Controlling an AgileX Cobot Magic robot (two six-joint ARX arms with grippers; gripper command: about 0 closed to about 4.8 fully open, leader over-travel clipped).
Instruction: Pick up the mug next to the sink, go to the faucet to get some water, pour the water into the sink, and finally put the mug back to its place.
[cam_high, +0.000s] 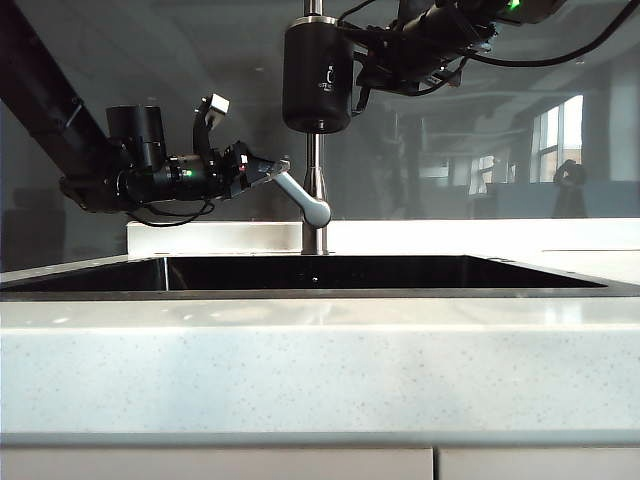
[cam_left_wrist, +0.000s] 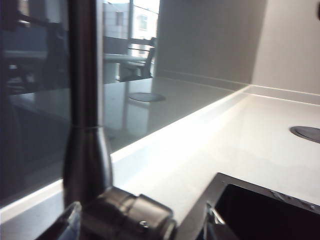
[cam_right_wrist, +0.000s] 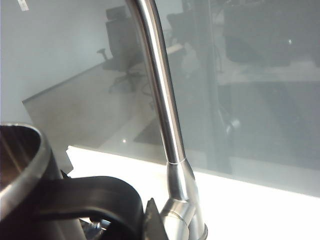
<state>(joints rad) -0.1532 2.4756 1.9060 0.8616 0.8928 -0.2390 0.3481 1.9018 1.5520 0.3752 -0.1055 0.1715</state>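
Note:
The black mug hangs upright high above the sink, in front of the faucet pipe. My right gripper is shut on its handle. In the right wrist view the steel rim and handle fill the corner, with the right gripper clamped on the handle loop and the faucet just beyond. My left gripper is open, its jaws straddling the faucet's lever. In the left wrist view the lever lies between the fingers. No water shows.
A pale speckled counter runs along the front of the sink, with a raised ledge behind it and a dark glass wall beyond. A round metal cap sits in the counter beside the sink corner.

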